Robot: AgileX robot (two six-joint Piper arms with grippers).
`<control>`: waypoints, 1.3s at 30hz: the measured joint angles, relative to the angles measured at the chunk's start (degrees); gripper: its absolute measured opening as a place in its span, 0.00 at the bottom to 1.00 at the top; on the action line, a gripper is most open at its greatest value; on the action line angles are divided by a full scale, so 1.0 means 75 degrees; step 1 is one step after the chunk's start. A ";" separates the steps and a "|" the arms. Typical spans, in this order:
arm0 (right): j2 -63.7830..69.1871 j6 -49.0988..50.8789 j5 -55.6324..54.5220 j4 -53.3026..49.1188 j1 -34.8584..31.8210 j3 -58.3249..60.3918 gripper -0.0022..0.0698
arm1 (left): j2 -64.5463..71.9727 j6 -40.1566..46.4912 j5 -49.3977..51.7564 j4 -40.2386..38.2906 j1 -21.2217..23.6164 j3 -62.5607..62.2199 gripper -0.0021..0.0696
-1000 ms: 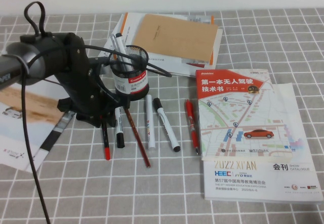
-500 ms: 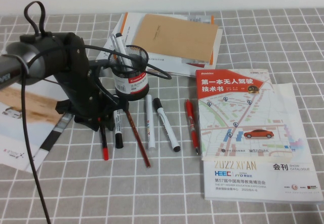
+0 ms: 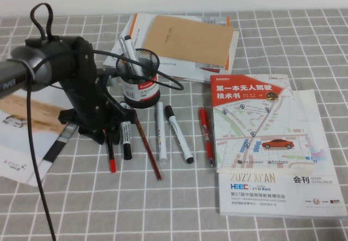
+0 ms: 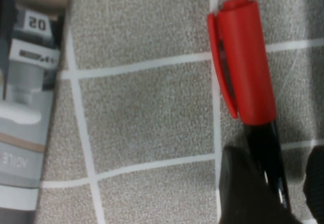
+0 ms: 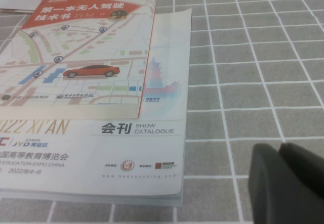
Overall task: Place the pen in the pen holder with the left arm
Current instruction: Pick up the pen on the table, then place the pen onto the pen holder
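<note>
The pen (image 4: 248, 77) lies on the worktop between the left tool's (image 4: 273, 183) half-open fingers, ungripped; the right tool's (image 5: 288, 183) fingers rest together, parked.

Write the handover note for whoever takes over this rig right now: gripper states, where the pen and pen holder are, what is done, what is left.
Left gripper: open, down on the table, fingers astride the pen, not yet closed.
Right gripper: parked beside the show catalogue, holding nothing; it is closed.
Pen holder: upright behind the row of pens, markers inside.
Done: approach.
Left: grasp the pen, lift, drop it into the holder.
</note>
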 joint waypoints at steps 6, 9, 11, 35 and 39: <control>0.0000 0.0000 0.0000 0.0000 0.0000 0.0000 0.01 | 0.0017 0.0014 -0.0033 0.0167 0.0000 -0.0013 0.32; 0.0000 0.0000 0.0000 0.0000 0.0000 0.0000 0.01 | 0.0017 0.0101 -0.0033 0.0288 0.0000 -0.0013 0.15; 0.0000 0.0000 0.0000 0.0000 0.0000 0.0000 0.01 | 0.0017 0.0175 -0.0033 0.0321 0.0000 -0.0013 0.11; 0.0000 0.0000 0.0000 0.0000 0.0000 0.0000 0.01 | -0.3810 0.1241 -0.6921 -0.0115 0.0000 0.4189 0.11; 0.0000 0.0000 0.0000 0.0000 0.0000 0.0000 0.01 | -0.3867 0.0774 -0.9409 -0.0030 0.0000 0.4784 0.11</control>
